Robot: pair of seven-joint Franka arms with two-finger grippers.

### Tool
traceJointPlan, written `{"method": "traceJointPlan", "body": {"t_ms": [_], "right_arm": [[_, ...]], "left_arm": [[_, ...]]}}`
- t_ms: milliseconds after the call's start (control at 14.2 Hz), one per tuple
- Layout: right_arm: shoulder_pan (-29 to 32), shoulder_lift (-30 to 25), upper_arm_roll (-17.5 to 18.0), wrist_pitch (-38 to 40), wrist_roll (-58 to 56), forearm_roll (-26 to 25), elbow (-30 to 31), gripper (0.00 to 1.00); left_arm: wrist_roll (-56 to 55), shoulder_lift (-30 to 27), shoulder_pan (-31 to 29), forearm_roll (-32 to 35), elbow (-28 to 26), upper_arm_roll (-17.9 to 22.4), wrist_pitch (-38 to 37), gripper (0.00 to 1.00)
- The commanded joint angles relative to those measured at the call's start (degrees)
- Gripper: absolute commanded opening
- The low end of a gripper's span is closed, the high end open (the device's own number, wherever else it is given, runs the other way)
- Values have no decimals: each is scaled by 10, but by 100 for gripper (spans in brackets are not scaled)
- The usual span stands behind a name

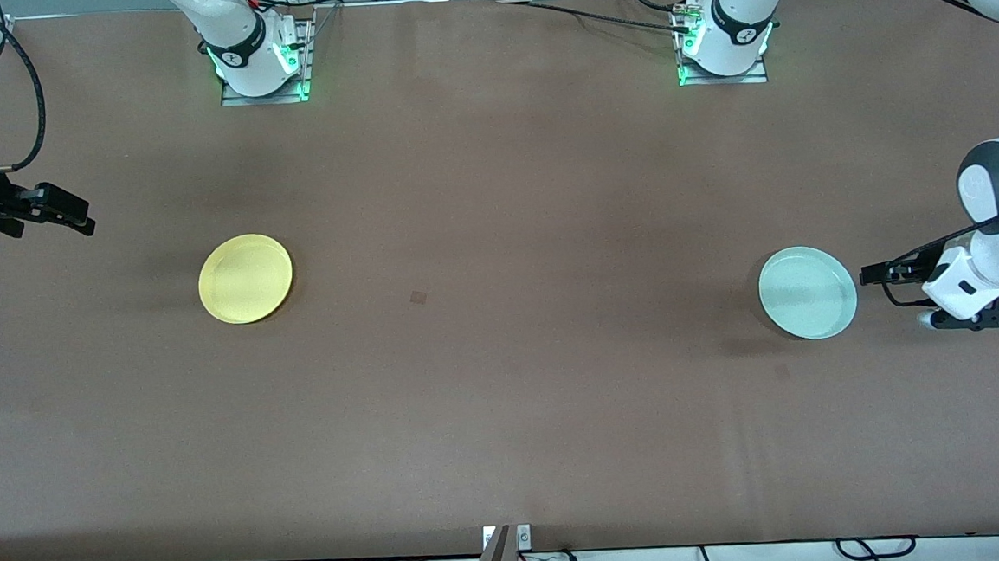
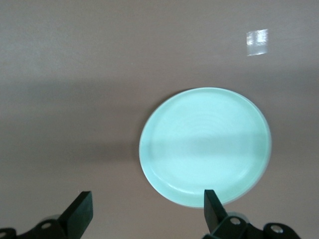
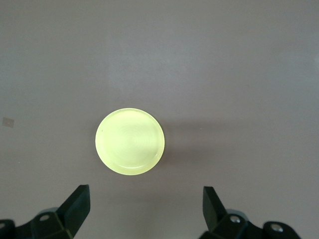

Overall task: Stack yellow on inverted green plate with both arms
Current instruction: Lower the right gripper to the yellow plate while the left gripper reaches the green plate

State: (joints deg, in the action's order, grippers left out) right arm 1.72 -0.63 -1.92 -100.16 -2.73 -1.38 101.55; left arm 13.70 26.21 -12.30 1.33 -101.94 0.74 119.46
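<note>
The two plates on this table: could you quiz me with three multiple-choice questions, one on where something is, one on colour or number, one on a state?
1. Where does the green plate lie?
A. toward the left arm's end of the table
B. on top of the yellow plate
C. toward the right arm's end of the table

2. How many plates are on the table?
A. one
B. two
C. four

3. How is the left pincer set?
A. shut on the green plate
B. shut on nothing
C. open, holding nothing

Answers:
1. A, it lies by the left arm, apart from the yellow plate at the right arm's end.
2. B, one yellow and one green.
3. C, the left wrist view shows its fingers wide apart with the green plate lying free; the right pincer is open too, above the yellow plate.
</note>
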Motion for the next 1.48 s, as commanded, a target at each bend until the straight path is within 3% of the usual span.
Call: {"method": "traceJointPlan", "body": {"t_ms": [0, 211, 493, 704, 1056, 1338, 1408], "right_arm": [[-1, 1, 1, 13, -7, 3, 2, 100], [-1, 10, 0, 17, -8, 2, 2, 100], [1, 51, 0, 39, -11, 2, 1, 100], [6, 113, -4, 29, -11, 3, 0, 100], [14, 199, -5, 1, -10, 4, 2, 100], [35, 271, -5, -20, -41, 39, 4, 100], [36, 283, -5, -20, -53, 39, 5, 100]], "left_arm": [[53, -7, -27, -9, -42, -11, 42, 93], [119, 19, -43, -89, -42, -11, 47, 93], [159, 65, -54, -105, -37, -11, 123, 89], [161, 75, -54, -106, -34, -11, 127, 63], [165, 94, -54, -128, -31, -12, 128, 50], [215, 119, -59, -130, -5, -11, 128, 16], [218, 122, -60, -130, -3, -11, 128, 4]]}}
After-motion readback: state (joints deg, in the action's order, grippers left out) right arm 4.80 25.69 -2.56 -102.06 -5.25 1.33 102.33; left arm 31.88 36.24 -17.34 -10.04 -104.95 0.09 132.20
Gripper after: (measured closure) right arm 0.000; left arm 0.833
